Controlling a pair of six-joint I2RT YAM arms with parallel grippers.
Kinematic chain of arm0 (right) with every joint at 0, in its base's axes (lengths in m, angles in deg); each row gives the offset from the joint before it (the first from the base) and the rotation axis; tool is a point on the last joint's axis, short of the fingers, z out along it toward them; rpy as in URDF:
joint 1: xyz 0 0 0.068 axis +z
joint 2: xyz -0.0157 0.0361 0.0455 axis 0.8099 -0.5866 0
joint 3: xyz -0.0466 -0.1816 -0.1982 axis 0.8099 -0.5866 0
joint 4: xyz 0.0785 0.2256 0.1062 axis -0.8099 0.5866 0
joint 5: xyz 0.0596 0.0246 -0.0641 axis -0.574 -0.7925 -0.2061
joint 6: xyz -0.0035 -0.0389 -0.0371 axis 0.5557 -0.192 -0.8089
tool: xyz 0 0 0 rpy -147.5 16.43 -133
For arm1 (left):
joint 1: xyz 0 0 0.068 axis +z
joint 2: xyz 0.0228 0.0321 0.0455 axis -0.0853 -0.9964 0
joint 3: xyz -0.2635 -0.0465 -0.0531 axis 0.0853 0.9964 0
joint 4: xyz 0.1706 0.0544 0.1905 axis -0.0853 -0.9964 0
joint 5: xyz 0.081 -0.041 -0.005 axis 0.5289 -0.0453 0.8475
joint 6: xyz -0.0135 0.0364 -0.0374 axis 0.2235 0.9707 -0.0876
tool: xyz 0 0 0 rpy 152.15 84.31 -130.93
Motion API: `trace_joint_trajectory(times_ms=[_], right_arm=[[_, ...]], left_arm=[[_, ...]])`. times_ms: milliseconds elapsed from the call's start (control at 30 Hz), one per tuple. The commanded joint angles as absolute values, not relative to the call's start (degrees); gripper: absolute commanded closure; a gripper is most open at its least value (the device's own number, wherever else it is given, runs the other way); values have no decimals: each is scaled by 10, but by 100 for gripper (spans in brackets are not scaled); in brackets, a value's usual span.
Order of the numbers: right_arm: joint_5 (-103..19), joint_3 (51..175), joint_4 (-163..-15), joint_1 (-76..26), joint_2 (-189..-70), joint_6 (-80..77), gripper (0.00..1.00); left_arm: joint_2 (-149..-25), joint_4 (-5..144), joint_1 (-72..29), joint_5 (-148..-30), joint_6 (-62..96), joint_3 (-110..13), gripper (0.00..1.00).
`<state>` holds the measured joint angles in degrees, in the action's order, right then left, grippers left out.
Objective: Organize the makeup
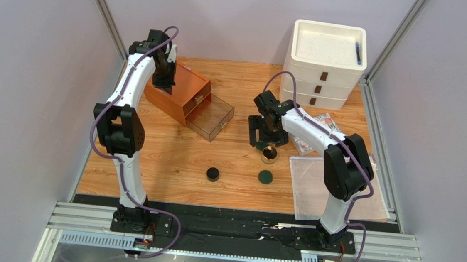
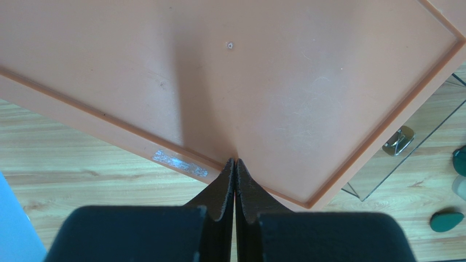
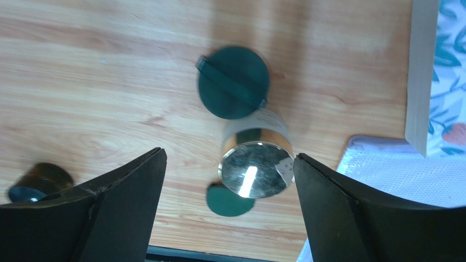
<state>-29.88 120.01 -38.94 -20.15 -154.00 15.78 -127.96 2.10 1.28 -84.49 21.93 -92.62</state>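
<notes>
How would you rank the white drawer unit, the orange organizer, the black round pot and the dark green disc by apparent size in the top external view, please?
1. White drawer unit
2. Orange organizer
3. Dark green disc and black round pot: these look about alike, so I would not rank them.

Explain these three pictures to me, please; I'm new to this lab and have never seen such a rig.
Two robot arms are bolted at the near edge of a wooden table. One picture looks down from above; the other two come from cameras on each wrist. The left gripper is shut, holding nothing, over an orange drawer box whose clear drawer is pulled out. The right gripper is open around a shiny gold jar, not yet gripping. Nearby lie green discs and a black pot. White drawers stand behind.
</notes>
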Motion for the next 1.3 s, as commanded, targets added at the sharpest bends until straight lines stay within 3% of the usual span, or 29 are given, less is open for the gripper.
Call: trace_joint_trajectory(times_ms=[0,233,400,433,467,500,567,700,1033,1267], right_arm=[[-260,1164,-389,-203,-1502,145,10],[-269,1113,-419,-202,-1531,173,12],[-277,1072,-450,-203,-1531,187,23],[-273,1070,-456,-202,-1531,185,27],[-272,1069,-459,-202,-1527,182,46],[-268,1066,-463,-202,-1526,182,56],[-267,1068,-464,-202,-1524,176,68],[-262,1073,-468,-202,-1509,166,81],[-273,1165,-446,-201,-1477,152,95],[-303,1268,-460,-198,-1510,139,97]], left_arm=[[-1277,-3,16,-851,223,-909,100],[-1277,-4,16,-850,224,-907,100],[-1278,-4,16,-852,223,-907,100],[-1278,-4,16,-852,223,-905,100],[-1278,-4,16,-851,223,-906,100],[-1278,-4,16,-851,223,-906,100],[-1278,-4,16,-851,223,-906,100],[-1277,-4,16,-851,223,-906,100],[-1276,-3,16,-852,223,-904,100],[-1277,-1,16,-854,222,-903,100]])
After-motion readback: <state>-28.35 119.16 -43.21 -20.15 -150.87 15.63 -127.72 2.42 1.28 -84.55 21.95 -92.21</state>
